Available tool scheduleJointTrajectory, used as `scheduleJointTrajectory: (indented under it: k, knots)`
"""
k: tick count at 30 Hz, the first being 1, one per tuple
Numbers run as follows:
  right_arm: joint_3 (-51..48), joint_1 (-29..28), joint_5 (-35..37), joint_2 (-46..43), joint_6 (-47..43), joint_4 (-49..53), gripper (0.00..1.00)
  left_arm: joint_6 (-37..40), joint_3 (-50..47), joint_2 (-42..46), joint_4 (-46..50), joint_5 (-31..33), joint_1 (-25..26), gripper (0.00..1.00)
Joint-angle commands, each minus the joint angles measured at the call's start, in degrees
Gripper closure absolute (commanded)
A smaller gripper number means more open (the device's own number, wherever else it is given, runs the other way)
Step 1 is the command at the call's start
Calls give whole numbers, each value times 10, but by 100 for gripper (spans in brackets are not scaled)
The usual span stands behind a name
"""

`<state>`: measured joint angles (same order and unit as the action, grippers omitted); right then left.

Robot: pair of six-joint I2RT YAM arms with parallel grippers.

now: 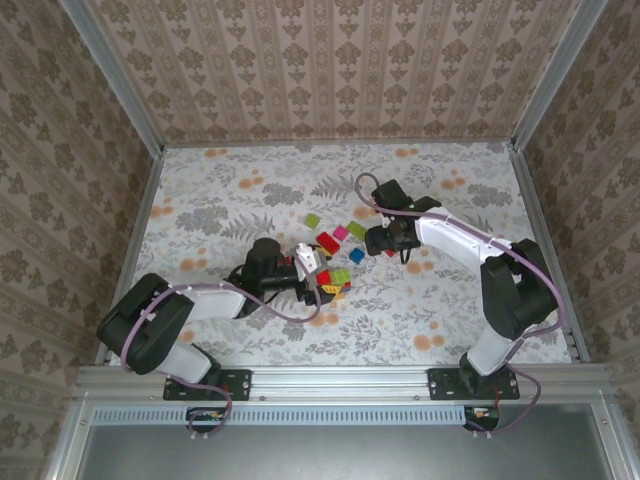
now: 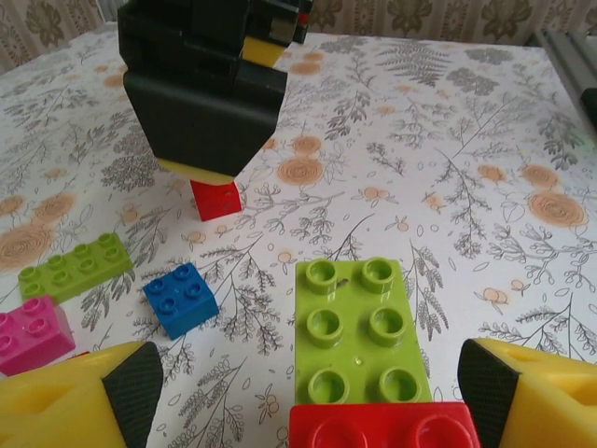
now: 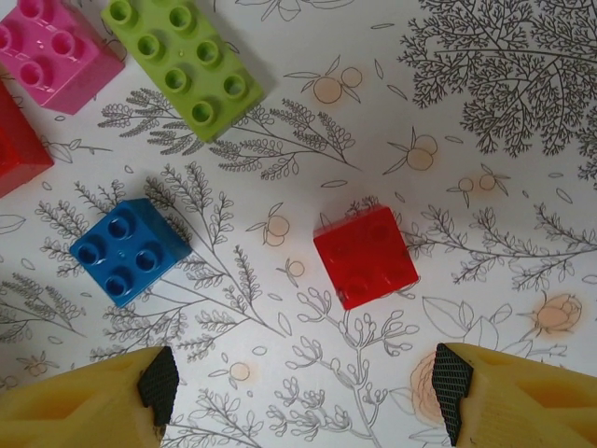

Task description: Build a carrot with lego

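The right gripper hangs spread wide over a red brick on the floral table (a blue brick lies nearby). The left gripper, likewise parted, flanks a light green brick.

Brown damask wallpaper walls on three sides; white floral-print tabletop; aluminium frame rail along near edge.

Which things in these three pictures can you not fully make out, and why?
1. Bottom red brick, left wrist view: cut off by the lower edge, so its length is unknown.
2. Small red brick, same view: partly hidden behind the right gripper.
3. Left-edge red brick, right wrist view: mostly out of frame.
4. Brick stack, top view: too small to count its bricks.
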<state>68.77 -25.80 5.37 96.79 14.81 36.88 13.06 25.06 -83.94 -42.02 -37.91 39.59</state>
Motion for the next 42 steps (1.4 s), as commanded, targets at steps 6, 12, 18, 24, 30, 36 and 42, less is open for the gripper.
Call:
scheduleJointTrajectory:
  k: [6,12,18,24,30,36,42]
  knots:
    - [-11,14,-15,19,-29,-23,24,-26,6,-28,-43,-49,-6,16]
    - [-14,21,-17,21,-35,-28,24,-29,13,-45,-53,-56,-6,18]
    - [-17,34,-24,31,-60,-36,24,-35,24,-69,-65,-69,-6,25]
    - [-30,59,-47,53,-93,-57,25,-33,26,-79,-66,-70,-6,33]
    - [-18,61,-64,81,-119,-50,25,-25,31,-82,-55,-72,-6,41]
    - [-10,61,-65,93,-125,-39,25,-21,26,-81,-54,-74,-6,49]
    - [2,61,-64,103,-130,-34,26,-15,26,-79,-48,-74,-6,53]
